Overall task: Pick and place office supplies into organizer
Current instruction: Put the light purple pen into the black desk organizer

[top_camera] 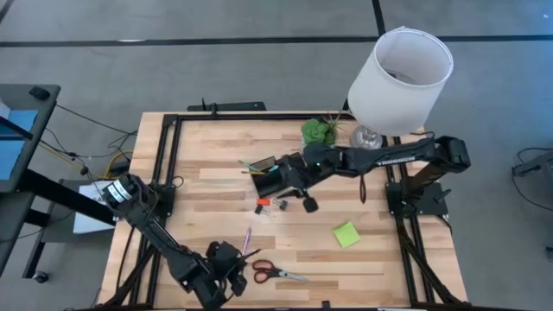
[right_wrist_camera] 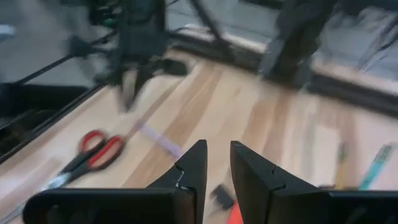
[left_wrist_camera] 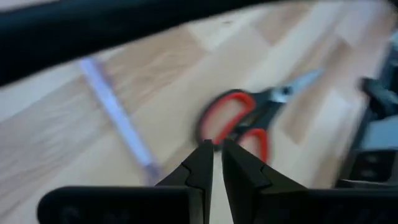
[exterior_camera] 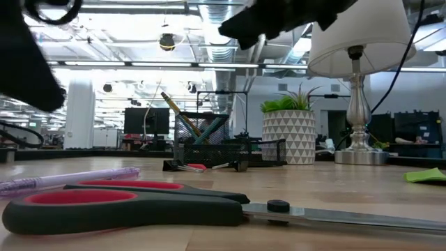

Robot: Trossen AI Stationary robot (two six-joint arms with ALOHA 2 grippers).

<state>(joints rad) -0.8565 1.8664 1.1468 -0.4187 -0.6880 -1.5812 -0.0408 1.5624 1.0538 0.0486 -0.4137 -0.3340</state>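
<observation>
1. left wrist view: left tool (left_wrist_camera: 217, 163), fingers almost shut on nothing, hovers just short of the scissors (left_wrist_camera: 249, 118); purple pen (left_wrist_camera: 118, 118) lies beside.
2. right tool (right_wrist_camera: 216, 165), slightly parted and empty, hangs near the organizer (top_camera: 275, 177).
3. scissors: probably stiff, flat, slippery; grab by the handles.
4. no readable writing.

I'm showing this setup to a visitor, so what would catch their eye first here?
Probably the big white lamp at the table's far right corner, towering over the small potted plant. Next, the red-handled scissors lying near the front edge beside the left tool, and the lime-green sticky-note pad alone on the wood to their right.
</observation>
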